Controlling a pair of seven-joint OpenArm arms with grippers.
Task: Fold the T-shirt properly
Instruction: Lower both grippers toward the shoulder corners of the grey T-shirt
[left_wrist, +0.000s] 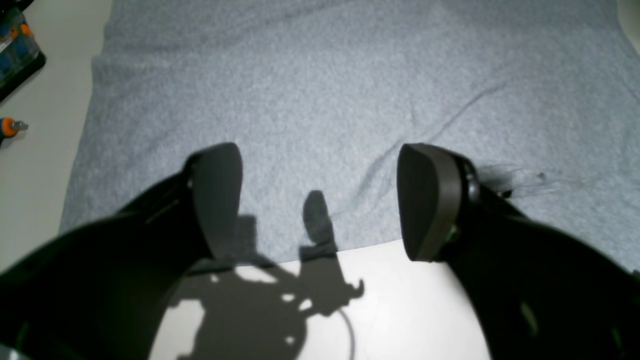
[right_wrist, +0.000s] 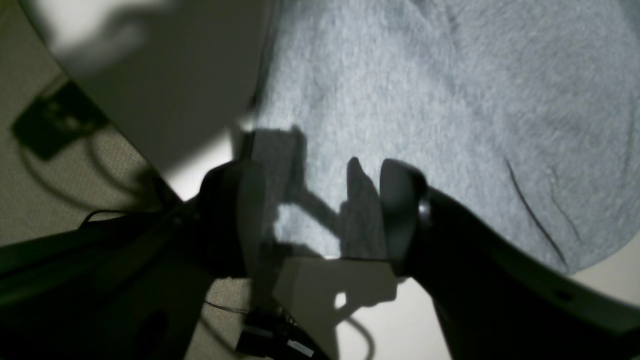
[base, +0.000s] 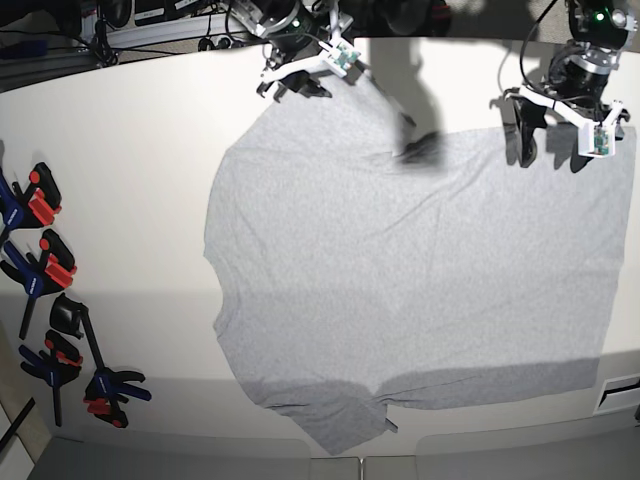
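The light grey T-shirt (base: 400, 260) lies spread flat on the white table (base: 130, 150), plain side up; no lettering shows. My left gripper (base: 553, 148) hovers open over the shirt's far right edge. In the left wrist view it (left_wrist: 320, 200) straddles the edge of the cloth (left_wrist: 320, 90), holding nothing. My right gripper (base: 296, 86) is open at the shirt's far left corner. In the right wrist view it (right_wrist: 320, 215) sits over the cloth's edge (right_wrist: 425, 100) near the table's edge, empty.
Several black, red and blue clamps (base: 45, 270) lie along the table's left side. An orange-handled tool (left_wrist: 10, 126) and a dark box (left_wrist: 15, 50) lie beside the shirt. Cables (right_wrist: 60, 165) hang below the table's far edge.
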